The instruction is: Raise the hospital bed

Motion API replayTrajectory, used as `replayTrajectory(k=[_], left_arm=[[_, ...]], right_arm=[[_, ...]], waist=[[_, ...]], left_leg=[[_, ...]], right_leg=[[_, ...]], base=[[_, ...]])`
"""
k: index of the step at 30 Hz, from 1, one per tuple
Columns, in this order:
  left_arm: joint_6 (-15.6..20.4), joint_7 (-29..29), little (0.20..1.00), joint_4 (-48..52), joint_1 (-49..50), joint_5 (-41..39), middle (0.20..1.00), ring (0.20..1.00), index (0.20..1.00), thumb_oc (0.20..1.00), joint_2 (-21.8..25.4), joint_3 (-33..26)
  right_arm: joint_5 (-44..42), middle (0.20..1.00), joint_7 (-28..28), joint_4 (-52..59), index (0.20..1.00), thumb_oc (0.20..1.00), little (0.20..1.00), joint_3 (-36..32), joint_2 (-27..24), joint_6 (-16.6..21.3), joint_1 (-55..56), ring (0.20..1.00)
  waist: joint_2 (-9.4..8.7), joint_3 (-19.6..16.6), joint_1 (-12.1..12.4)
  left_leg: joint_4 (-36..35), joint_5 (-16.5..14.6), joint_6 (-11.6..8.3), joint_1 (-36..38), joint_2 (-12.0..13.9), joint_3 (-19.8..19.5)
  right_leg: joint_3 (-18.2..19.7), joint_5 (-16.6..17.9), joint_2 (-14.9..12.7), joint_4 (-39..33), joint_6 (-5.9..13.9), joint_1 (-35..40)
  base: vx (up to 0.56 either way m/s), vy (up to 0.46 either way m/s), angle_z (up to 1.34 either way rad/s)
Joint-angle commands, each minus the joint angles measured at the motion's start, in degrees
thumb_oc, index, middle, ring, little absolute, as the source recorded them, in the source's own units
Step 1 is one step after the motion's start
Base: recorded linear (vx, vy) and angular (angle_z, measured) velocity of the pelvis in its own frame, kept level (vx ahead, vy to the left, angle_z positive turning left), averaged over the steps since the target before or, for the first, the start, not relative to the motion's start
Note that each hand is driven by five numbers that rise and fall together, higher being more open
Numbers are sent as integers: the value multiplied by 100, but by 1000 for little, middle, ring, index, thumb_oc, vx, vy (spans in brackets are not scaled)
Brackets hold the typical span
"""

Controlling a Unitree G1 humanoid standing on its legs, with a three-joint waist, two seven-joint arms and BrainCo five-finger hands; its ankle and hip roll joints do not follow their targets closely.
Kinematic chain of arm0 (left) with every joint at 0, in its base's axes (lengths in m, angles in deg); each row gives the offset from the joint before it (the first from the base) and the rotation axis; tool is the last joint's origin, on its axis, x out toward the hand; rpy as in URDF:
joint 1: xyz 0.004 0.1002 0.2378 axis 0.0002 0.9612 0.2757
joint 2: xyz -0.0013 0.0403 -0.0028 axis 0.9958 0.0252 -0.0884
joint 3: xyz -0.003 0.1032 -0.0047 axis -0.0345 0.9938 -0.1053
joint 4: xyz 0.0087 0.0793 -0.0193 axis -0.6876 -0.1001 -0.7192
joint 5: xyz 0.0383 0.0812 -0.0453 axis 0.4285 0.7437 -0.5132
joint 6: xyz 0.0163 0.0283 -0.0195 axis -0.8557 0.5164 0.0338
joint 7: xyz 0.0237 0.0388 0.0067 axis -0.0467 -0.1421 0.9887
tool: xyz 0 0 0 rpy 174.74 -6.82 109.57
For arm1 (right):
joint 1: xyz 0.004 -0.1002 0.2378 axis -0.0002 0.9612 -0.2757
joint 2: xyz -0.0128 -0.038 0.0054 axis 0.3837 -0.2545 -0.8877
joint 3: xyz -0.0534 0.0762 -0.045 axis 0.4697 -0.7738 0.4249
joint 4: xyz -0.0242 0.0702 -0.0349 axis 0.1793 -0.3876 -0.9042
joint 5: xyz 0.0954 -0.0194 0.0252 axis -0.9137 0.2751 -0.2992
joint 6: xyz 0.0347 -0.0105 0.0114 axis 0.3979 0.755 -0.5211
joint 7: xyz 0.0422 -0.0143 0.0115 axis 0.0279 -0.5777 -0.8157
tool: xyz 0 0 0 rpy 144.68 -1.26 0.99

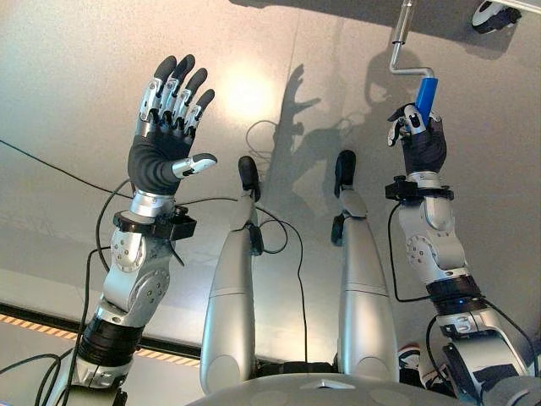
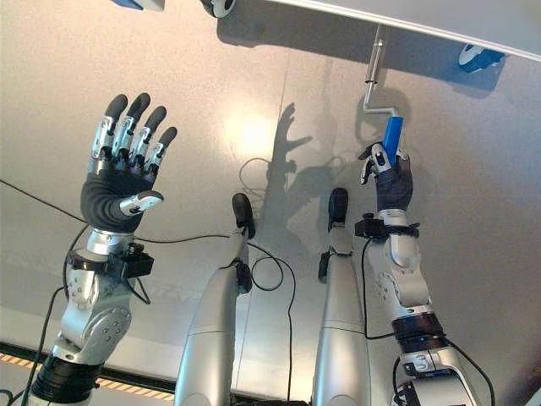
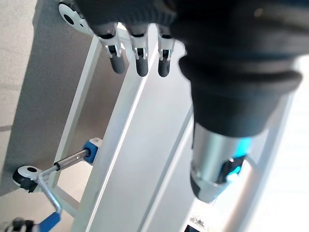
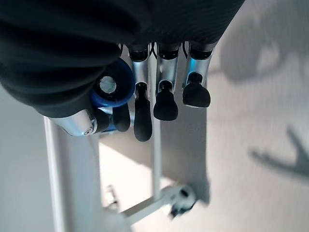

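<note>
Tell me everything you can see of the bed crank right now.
The crank is a bent silver metal rod with a blue, plastic-looking handle at its free end. Its straight shaft runs to a blue fitting on the white bed frame, above the grey floor. The right hand is curled round the blue handle from below. The left hand is open, raised, clear of it.

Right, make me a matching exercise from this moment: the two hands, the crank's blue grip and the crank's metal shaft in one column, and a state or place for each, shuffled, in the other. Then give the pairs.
Things:
1. left hand
2. right hand
3. blue grip
4. metal shaft

States or places:
A. runs from the bed frame down to the bend of the crank
B. fingers straight and spread, holding nothing
C. curled round the crank's handle
D. held in a hand, its upper part sticking out

Pairs: 1-B, 2-C, 3-D, 4-A
</note>
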Motion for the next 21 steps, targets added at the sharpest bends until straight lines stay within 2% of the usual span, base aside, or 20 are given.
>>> replayTrajectory(k=[1,3,4,6,7,10,11,16,21], left_arm=[[178,57,1000,672,301,35,1000,1000,1000,1000,58,-245],[173,47,1000,678,302,39,1000,1000,1000,1000,112,-204],[159,42,1000,666,288,50,1000,1000,1000,1000,200,-137],[160,27,1000,660,274,55,1000,1000,1000,1000,206,-117],[161,13,1000,639,229,41,1000,1000,1000,1000,263,-38],[152,-10,1000,597,195,55,1000,1000,1000,1000,281,22],[148,-25,1000,558,158,87,1000,1000,1000,1000,315,87],[120,-85,1000,452,52,145,1000,1000,1000,1000,355,221],[74,-141,1000,309,-98,215,1000,1000,1000,1000,344,387]], right_arm=[[548,200,-911,-328,200,200,200,-1317,-993,178,94,200],[710,200,-928,-591,200,200,200,-1241,-1131,39,104,200],[1013,200,-1024,-1026,200,200,200,-1144,-1320,-232,52,200],[999,200,-1022,-1289,200,200,200,-1061,-1365,-249,-35,200],[1112,200,-1002,-1767,200,200,200,-918,-1482,-445,-148,200],[1094,200,-887,-2234,200,200,200,-708,-1552,-520,-329,200],[1216,200,-827,-2676,200,200,200,-496,-1645,-679,-530,200],[1319,200,-656,-3836,200,200,200,52,-1757,-933,-1137,200],[1176,200,-349,-5115,200,200,200,599,-1643,-1074,-1842,200]], waist=[[14,-106,-129],[-13,-106,-132],[-27,-106,-115],[-29,-106,-117],[-32,-106,-99],[-20,-106,-84],[-7,-106,-57],[25,-106,-1],[74,-106,75]], left_leg=[[318,-634,38,349,-118,17],[290,-615,30,365,-109,18],[264,-597,21,385,-106,16],[239,-586,14,398,-105,13],[207,-565,3,430,-114,4],[190,-550,-4,442,-106,6],[172,-539,-10,461,-104,18],[151,-519,-22,492,-101,15],[91,-479,-39,566,-108,15]], right_leg=[[-58,189,290,-485,253,428],[-72,190,291,-494,255,447],[-90,198,289,-510,257,475],[-96,198,291,-522,254,485],[-119,199,287,-529,256,509],[-127,202,289,-522,249,506],[-135,199,291,-519,245,520],[-157,212,288,-543,237,552],[-193,237,289,-586,236,627]], base=[[0,0,0],[0,0,0],[0,0,0],[0,0,0],[0,0,0],[0,0,0],[0,0,0],[0,0,0],[0,0,0]])
